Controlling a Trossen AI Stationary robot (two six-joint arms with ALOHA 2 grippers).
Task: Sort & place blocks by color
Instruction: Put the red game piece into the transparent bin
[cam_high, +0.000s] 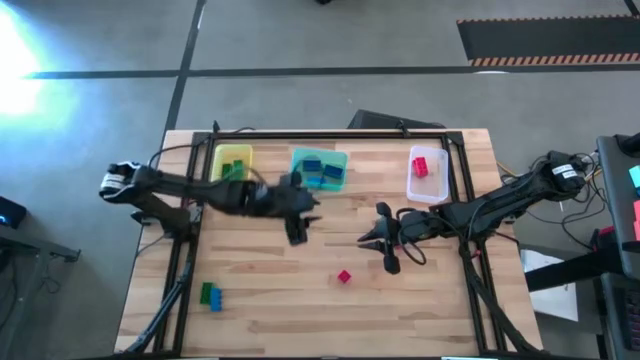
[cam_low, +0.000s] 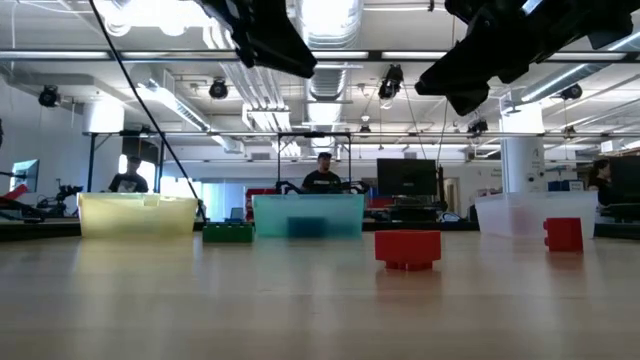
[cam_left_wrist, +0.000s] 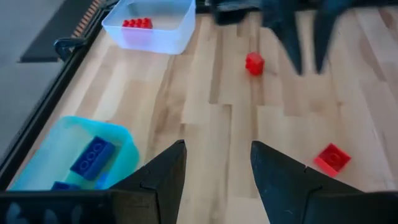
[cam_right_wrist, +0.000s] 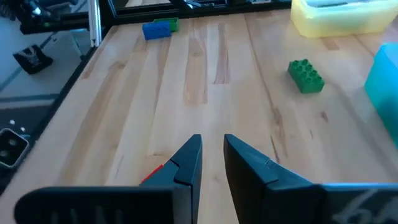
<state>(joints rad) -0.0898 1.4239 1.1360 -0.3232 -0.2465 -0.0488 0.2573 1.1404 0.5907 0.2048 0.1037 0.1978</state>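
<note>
Jaws: left gripper (cam_high: 298, 236) spread, empty, reaching toward table centre; right gripper (cam_high: 374, 238) slightly open, empty, pointing 9 o'clock. High, low and right wrist views show loose green brick (cam_right_wrist: 306, 76).

- The high view looks straight down on the whole wooden table (cam_high: 300, 300) from well above.
- The low view sits at the table's near edge, level, facing the bins and room.
- The left wrist view looks down across the table toward the clear bin (cam_left_wrist: 152, 25).
- The right wrist view faces the yellow bin (cam_right_wrist: 342, 15).
- All share the tabletop.
</note>
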